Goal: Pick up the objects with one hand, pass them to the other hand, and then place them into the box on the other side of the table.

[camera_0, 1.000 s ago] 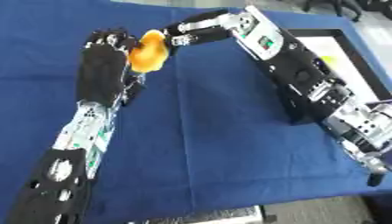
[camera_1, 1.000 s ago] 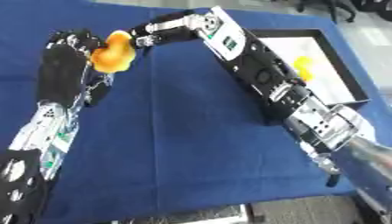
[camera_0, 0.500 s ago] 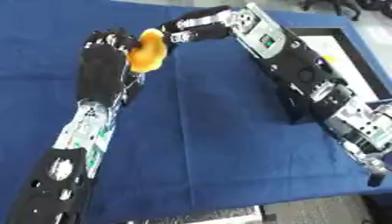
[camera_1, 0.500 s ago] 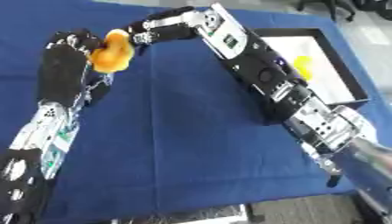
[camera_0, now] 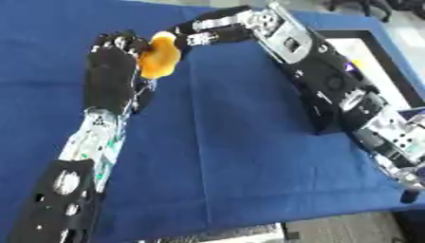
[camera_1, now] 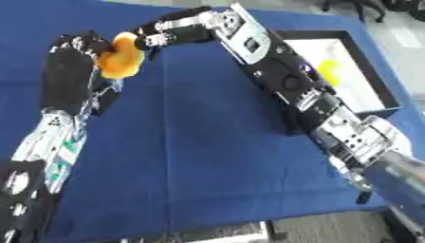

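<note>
A deep blue cloth (camera_0: pixel 232 156) covers the bench from the far edge to the near one, lying smooth with a few soft creases and lit evenly. Beyond the cloth's right side and past its near right corner a pale grey floor (camera_1: pixel 332 230) shows, and at the top right corner of both views dark legs of some furniture (camera_1: pixel 365 8) stand on that floor, too little of them in view to say what it is. A light-coloured strip (camera_0: pixel 224 235) runs under the cloth's near edge.
</note>
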Action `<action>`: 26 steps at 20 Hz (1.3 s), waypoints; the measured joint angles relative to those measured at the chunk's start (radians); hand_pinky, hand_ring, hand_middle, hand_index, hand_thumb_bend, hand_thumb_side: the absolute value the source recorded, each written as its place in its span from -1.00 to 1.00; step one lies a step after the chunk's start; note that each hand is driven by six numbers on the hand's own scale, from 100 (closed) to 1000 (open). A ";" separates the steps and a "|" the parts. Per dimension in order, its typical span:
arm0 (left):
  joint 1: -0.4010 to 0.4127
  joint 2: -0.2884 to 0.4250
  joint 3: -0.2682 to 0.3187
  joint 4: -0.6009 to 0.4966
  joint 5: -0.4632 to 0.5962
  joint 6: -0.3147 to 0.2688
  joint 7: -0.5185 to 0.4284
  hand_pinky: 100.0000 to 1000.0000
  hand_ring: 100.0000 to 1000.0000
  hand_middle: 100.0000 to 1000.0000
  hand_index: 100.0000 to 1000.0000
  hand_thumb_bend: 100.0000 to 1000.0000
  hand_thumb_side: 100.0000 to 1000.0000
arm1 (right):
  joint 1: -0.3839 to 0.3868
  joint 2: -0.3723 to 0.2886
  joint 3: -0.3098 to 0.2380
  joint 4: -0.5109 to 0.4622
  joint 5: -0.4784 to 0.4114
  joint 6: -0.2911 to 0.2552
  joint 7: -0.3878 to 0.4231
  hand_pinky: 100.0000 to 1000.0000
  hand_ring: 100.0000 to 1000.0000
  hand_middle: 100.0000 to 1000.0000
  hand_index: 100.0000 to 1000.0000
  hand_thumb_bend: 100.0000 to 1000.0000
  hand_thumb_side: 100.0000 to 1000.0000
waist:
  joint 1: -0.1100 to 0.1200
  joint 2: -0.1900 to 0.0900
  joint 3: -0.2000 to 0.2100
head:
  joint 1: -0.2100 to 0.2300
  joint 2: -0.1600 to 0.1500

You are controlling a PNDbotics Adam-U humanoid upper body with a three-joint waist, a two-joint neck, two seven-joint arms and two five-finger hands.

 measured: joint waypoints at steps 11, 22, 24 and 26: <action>0.000 0.001 -0.018 -0.038 -0.019 -0.017 0.019 0.22 -0.05 -0.21 -0.08 -0.95 -1.00 | 0.000 0.000 -0.027 0.037 0.068 -0.035 -0.034 0.68 1.00 1.00 1.00 -1.00 1.00 | -0.002 0.000 0.002 | -0.002 0.000; 0.000 0.001 -0.032 -0.053 -0.038 -0.036 0.036 0.22 -0.05 -0.21 -0.08 -0.92 -1.00 | 0.000 0.000 -0.043 0.049 0.072 -0.033 -0.033 0.66 1.00 1.00 1.00 -1.00 1.00 | -0.002 0.005 0.003 | -0.017 0.000; 0.000 0.001 -0.036 -0.053 -0.041 -0.040 0.038 0.22 -0.05 -0.21 -0.08 -0.92 -1.00 | -0.001 0.000 -0.045 0.049 0.072 -0.033 -0.032 0.66 1.00 1.00 1.00 -1.00 1.00 | -0.002 0.006 0.003 | -0.018 0.000; 0.001 0.001 -0.037 -0.053 -0.044 -0.043 0.040 0.23 -0.05 -0.21 -0.08 -0.91 -1.00 | -0.001 0.000 -0.045 0.049 0.072 -0.031 -0.031 0.66 1.00 1.00 1.00 -1.00 1.00 | -0.002 0.007 0.003 | -0.020 0.000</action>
